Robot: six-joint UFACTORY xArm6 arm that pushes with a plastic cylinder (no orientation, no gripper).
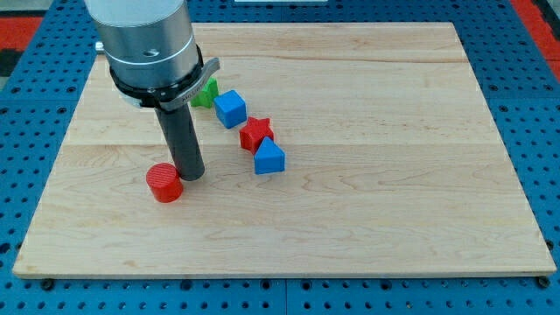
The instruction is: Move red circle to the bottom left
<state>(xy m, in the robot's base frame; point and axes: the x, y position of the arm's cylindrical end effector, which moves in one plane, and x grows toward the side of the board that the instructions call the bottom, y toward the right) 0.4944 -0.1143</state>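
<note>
A pale wooden table (367, 219) lies on a blue perforated metal base (534, 131), with red patches at both upper corners.

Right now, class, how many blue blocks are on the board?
2: a blue cube above the red star, a blue block just below it. The arm could hide others.

I see a green block (206, 93), blue cube (230, 108), red star (256, 133) and blue block (269, 158) strung diagonally across the wooden board (394, 175).

Pale smooth wooden bench (367, 201), matt plastic-looking red circle (164, 183), matt dark rod (181, 140), brushed metal collar (147, 44)
</note>
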